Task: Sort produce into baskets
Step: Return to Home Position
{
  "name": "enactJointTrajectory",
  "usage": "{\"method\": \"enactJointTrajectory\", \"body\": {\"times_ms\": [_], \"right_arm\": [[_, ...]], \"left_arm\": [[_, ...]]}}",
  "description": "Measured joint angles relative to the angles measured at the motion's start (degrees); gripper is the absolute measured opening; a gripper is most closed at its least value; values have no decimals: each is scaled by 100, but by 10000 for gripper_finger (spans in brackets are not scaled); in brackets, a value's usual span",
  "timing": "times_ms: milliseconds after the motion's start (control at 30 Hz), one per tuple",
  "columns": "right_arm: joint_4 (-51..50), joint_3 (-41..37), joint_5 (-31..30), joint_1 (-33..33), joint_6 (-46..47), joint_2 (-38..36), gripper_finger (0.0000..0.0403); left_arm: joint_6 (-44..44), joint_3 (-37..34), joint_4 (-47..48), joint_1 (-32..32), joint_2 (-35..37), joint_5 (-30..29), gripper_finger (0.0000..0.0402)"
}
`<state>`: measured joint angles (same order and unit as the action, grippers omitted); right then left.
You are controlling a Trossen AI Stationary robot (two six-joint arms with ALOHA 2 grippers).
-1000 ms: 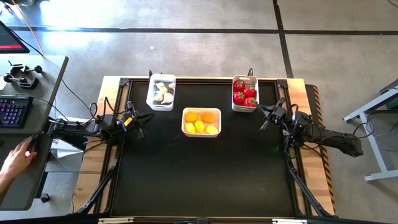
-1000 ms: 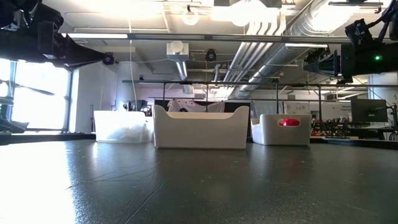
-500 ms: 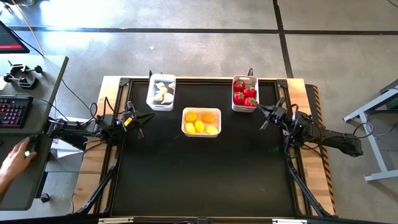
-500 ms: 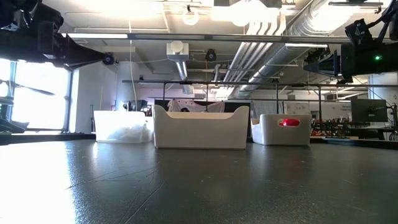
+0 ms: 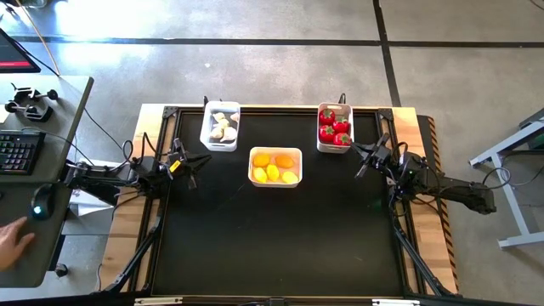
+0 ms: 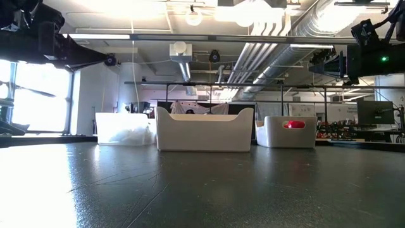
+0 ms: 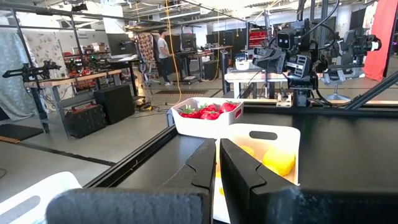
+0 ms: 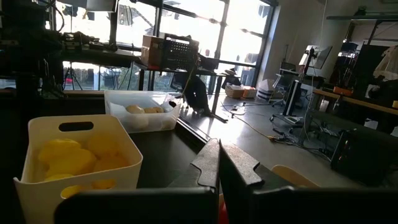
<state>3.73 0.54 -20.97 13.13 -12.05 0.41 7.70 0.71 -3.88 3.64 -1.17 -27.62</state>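
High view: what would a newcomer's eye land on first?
Colour, sorted into three white bins near the table's far edge: garlic in the left bin, lemons in the wider middle bin set slightly nearer, red fruits in the right bin. Next, the two dark arms facing inward, the left gripper at the left table edge and the right gripper at the right edge, both holding nothing.

- Wide white plastic bin (image 5: pixel 275 150) stands upright, full of yellow and orange toy lemons (image 5: pixel 272 172).
- Narrow clear plastic bin (image 5: pixel 219 147), back-left of the wide bin, holds whitish garlic bulbs (image 5: pixel 223 127).
- Narrow white plastic bin (image 5: pixel 332 150), back-right, holds red round fruits with green tops (image 5: pixel 333 127).
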Motion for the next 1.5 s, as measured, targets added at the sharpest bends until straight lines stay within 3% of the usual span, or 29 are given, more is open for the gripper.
{"method": "enactJointTrajectory", "body": {"times_ms": [1500], "right_arm": [[0, -2, -1, 0, -1, 1, 0]], "left_arm": [[0, 0, 0, 177, 33, -1, 10]]}}
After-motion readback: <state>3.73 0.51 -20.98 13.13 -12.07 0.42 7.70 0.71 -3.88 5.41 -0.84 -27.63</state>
